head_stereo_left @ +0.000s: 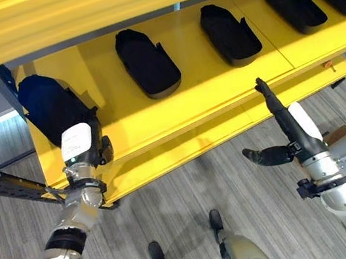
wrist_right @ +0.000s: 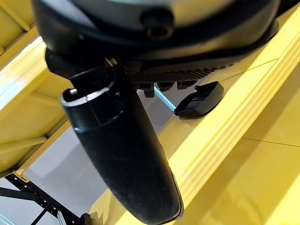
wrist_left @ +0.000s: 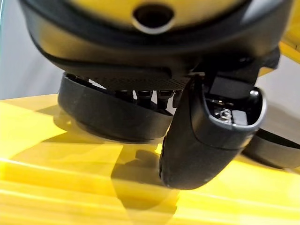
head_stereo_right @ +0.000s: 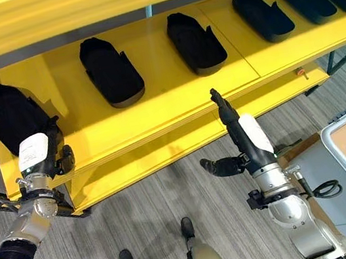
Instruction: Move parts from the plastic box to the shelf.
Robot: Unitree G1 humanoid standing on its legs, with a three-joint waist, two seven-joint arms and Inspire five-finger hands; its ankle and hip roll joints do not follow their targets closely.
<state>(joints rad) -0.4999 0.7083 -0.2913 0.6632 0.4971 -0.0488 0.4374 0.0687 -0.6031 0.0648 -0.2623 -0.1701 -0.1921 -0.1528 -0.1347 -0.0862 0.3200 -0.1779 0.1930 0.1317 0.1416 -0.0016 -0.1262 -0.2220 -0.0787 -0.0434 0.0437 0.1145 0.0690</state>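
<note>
My right hand (head_stereo_right: 237, 133) hangs empty with fingers straight before the yellow shelf (head_stereo_right: 174, 96). My left hand (head_stereo_left: 81, 145) is open at the leftmost black part (head_stereo_left: 49, 105) on the shelf; its long axis runs away from me.

Black parts (head_stereo_left: 147, 62) on a yellow shelf (head_stereo_left: 219, 88); grey striped floor (head_stereo_left: 184, 194).

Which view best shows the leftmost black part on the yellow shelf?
The left eye view: the leftmost black moulded part lies on the yellow shelf with the left hand at its near end. The right eye view shows the same. The left wrist view shows its rim close up.
</note>
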